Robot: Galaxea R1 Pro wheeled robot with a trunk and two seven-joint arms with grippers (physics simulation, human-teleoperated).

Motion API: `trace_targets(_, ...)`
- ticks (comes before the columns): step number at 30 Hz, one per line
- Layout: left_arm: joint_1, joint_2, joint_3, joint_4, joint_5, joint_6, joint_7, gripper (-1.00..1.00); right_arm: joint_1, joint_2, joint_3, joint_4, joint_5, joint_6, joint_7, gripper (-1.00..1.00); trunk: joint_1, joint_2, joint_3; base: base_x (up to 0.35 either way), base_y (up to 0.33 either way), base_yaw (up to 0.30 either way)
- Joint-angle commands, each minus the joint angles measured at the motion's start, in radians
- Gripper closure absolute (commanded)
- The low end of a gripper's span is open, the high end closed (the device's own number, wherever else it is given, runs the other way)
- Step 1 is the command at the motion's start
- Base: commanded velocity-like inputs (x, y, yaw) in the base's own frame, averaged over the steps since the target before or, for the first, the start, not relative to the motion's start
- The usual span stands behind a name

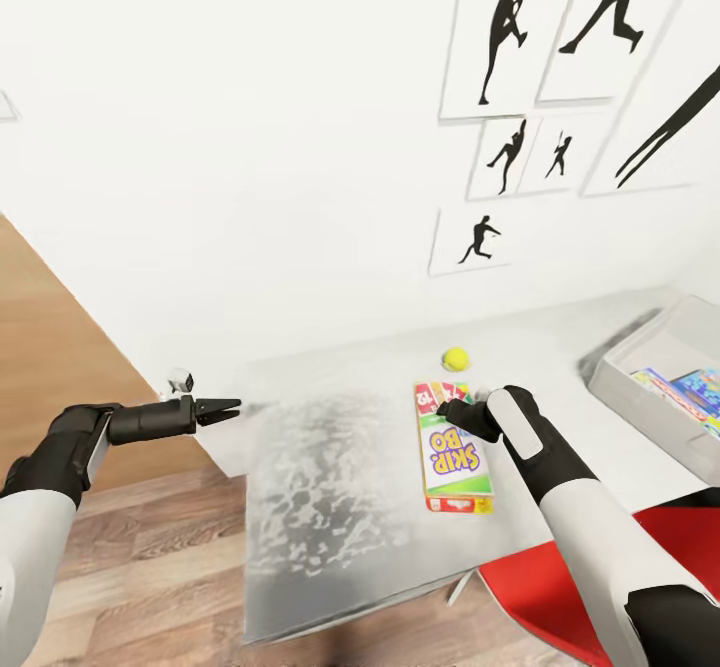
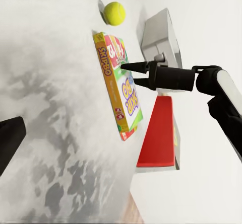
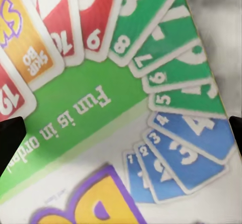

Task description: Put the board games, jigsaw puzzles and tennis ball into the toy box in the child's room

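Although some colourful flat items are already seen inside the toy box (image 1: 640, 372) at the table's (image 1: 330, 507) far right end, the task is judged only partly done: a board game (image 1: 452, 447) and the tennis ball (image 1: 456, 358) are left lying on the table top, and what else is outstanding cannot be told. The game is a flat rectangular box with green-yellow edges and a busy lid printed with fanned red, green and blue number cards (the words "Skip-Bo" can be read on it); it lies flat toward the back edge, with the ball just beyond its far short end and apart from it. The right gripper (image 2: 128, 73) is poised at that far end, its fingers parted with nothing between them, and whether they touch the lid cannot be told. The left gripper (image 1: 228, 409) is held off the table's left edge with its fingers parted, grasping nothing.
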Motion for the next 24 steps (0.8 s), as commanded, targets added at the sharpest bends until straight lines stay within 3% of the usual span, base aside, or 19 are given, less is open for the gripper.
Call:
trace_targets(1,-0.001,-0.001,0.003,0.000,-0.011,0.011,-0.008,-1.00,0.000,-0.001,0.005,0.014,-0.026,-0.001,-0.010,-1.00,0.001,-0.001,-0.002,-0.081,0.258,0.000)
trace_targets(9,-0.001,-0.001,0.003,0.000,-0.011,0.010,-0.008,-1.00,0.000,-0.001,0.005,0.013,-0.026,-0.001,-0.010,-1.00,0.001,-0.001,0.002,-0.090,0.268,0.039)
trace_targets(24,-0.001,-0.001,0.004,0.000,-0.011,0.010,-0.008,-1.00,0.000,-0.001,0.005,0.011,-0.026,-0.001,-0.010,-1.00,0.001,-0.001,0.020,-0.098,0.245,0.126)
